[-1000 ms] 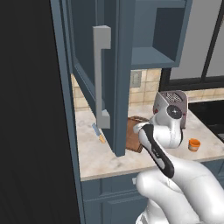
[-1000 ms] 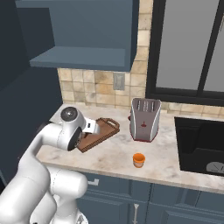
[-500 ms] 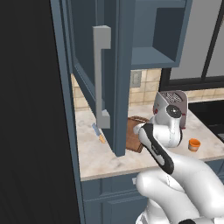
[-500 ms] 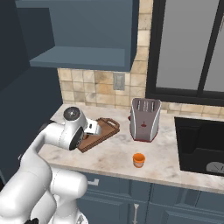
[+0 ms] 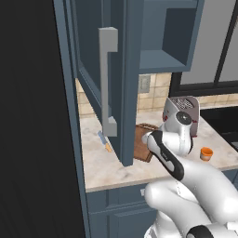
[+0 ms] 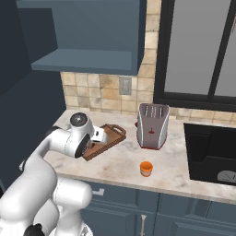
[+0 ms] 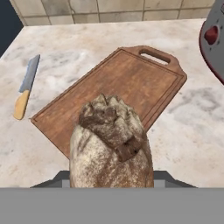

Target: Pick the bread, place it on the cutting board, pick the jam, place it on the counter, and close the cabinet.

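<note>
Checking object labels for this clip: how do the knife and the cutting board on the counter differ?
The knife is small and slim, with a grey blade and a pale yellow-tan handle; the cutting board is a far larger, flat, dark-brown rectangle with a handle loop. The knife lies bare, while the bread in the gripper sits over the board's near end. Both lie flat on the counter, apart.

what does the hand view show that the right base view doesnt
Hand view alone: the bread, close up and held in the shut gripper above the near end of the board, and a knife lying on the counter beside the board.

Right base view alone: the orange cup standing on the counter in front of the toaster, the open cabinet overhead, and the window.

Both: the cutting board with its handle loop, the marbled counter, the toaster and the tiled wall.
</note>
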Tool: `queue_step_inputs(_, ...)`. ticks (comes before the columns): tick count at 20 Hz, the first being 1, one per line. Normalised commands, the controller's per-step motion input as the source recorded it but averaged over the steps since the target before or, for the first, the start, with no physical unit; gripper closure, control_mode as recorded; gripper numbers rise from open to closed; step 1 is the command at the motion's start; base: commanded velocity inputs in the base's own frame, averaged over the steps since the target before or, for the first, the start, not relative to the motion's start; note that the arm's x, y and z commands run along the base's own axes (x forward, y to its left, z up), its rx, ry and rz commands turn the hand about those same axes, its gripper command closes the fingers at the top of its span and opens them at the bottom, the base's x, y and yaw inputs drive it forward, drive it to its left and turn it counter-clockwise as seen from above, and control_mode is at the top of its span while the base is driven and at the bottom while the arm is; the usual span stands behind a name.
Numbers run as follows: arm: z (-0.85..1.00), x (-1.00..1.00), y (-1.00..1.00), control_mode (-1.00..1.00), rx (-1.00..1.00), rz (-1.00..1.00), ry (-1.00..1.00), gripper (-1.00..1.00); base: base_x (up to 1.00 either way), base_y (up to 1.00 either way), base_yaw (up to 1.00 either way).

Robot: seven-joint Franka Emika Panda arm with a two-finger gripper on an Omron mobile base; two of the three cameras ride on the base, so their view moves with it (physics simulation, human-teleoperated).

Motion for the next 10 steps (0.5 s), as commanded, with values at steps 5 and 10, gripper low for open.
queue_step_inputs(5,-0.29,0.0,0.0,-1.0,0.0,0.0,-0.03,1.0,0.0,0.0,0.0)
queue_step_inputs(10,-0.24,0.0,0.0,-1.0,0.0,0.0,-0.09,1.0,0.0,0.0,0.0)
